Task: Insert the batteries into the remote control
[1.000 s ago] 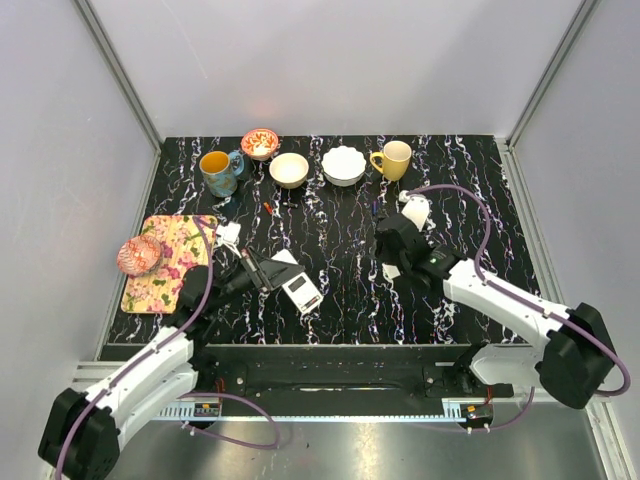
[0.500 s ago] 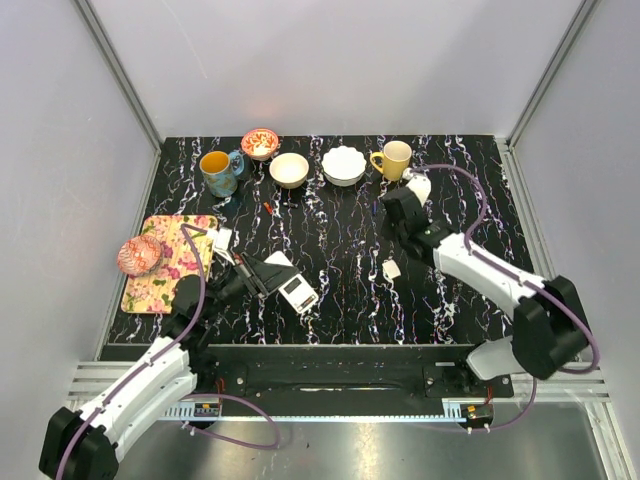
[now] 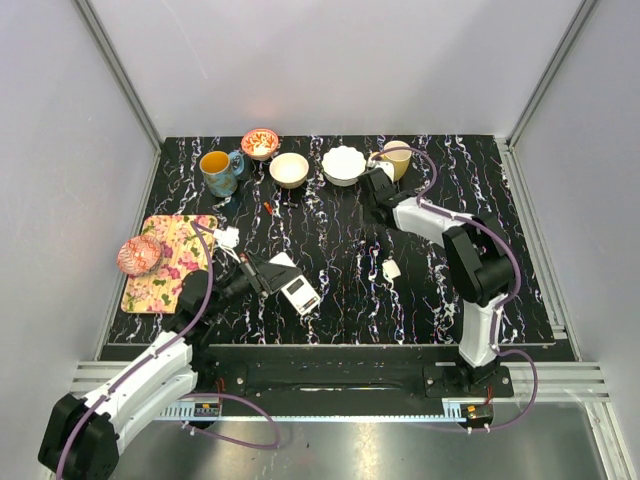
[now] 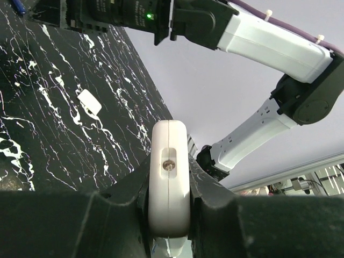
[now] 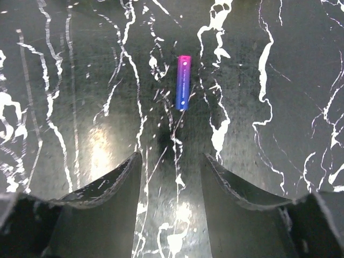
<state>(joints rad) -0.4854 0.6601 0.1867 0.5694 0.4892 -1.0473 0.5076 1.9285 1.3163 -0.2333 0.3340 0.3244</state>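
Observation:
My left gripper [image 3: 268, 277] is shut on the remote control [image 3: 300, 292], holding it white back up over the table's near left. In the left wrist view the remote control's [image 4: 169, 172] white edge is clamped between both jaws of the left gripper [image 4: 169, 185]. My right gripper [image 3: 373, 193] reaches to the back, between the white bowl and the yellow mug. It [image 5: 172, 158] stands open with nothing between its fingers. A blue-purple battery [image 5: 183, 82] with a pink end lies on the table just ahead of the fingertips. A small white cover piece [image 3: 391, 268] lies mid-table.
Along the back stand a blue mug [image 3: 218, 170], a red patterned bowl [image 3: 260, 143], a cream bowl [image 3: 289, 169], a white bowl [image 3: 343, 164] and a yellow mug [image 3: 394, 158]. A floral mat [image 3: 175, 265] with a pink dish [image 3: 139, 255] lies at the left. A small red item [image 3: 268, 207] lies nearby.
The right arm swung from the table's middle right toward the back, ending beside the white bowl and yellow mug. The left gripper stayed nearly in place with the remote control.

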